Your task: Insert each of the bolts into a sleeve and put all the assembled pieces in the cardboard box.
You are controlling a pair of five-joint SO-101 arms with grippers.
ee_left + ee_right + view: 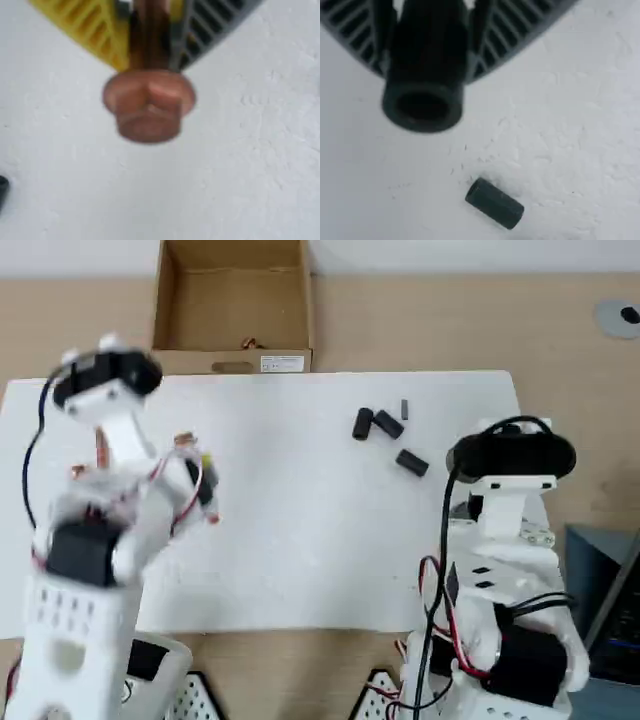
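Observation:
My left gripper (150, 55) is shut on a copper bolt (148, 105), gripping its shank between a yellow and a grey finger, with the hex head sticking out over the white mat. In the high view this bolt (212, 517) hangs at the mat's left side. My right gripper (427, 45) is shut on a black sleeve (422, 102) whose open bore faces the camera. Another black sleeve (495, 202) lies on the mat below it. Three sleeves (388, 424) lie at the mat's back right. The cardboard box (232, 360) stands open at the back, with a copper-coloured piece (250, 343) inside.
Loose copper bolts (103, 450) lie on the white mat (300, 540) near the left gripper. A small grey pin (404, 408) lies beside the sleeves. The right arm's wrist (510, 455) stands over the mat's right edge.

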